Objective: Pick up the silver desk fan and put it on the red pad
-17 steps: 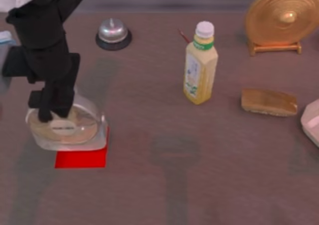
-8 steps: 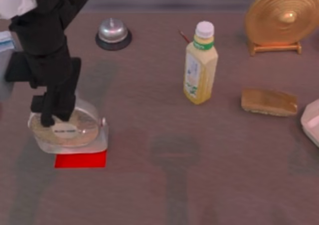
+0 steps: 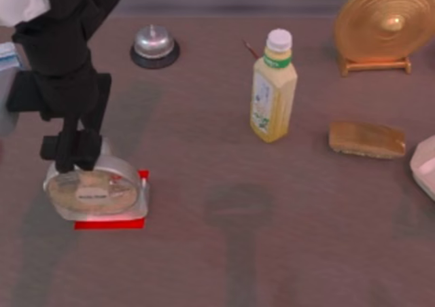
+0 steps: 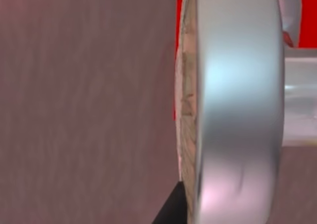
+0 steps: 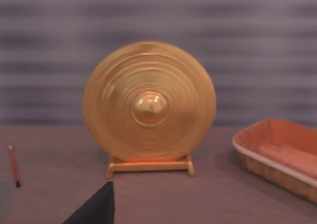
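- While the left pincer (image 3: pixel 75 159) grips the fan (image 3: pixel 96 193) at its upper rim, the chrome ring sits over the red pad (image 3: pixel 109 223) at the counter's (image 3: pixel 204 253) left — only the pad's near edge and one corner show.
- From the left wrist, the ring fills the view edge-on, red behind it.
- Farther back stand a bell (image 3: pixel 155 45), a bottle (image 3: pixel 272 86) and a golden disc (image 3: pixel 385 23).
- Right arm — out of the top view; whether its pincer is open cannot be told.
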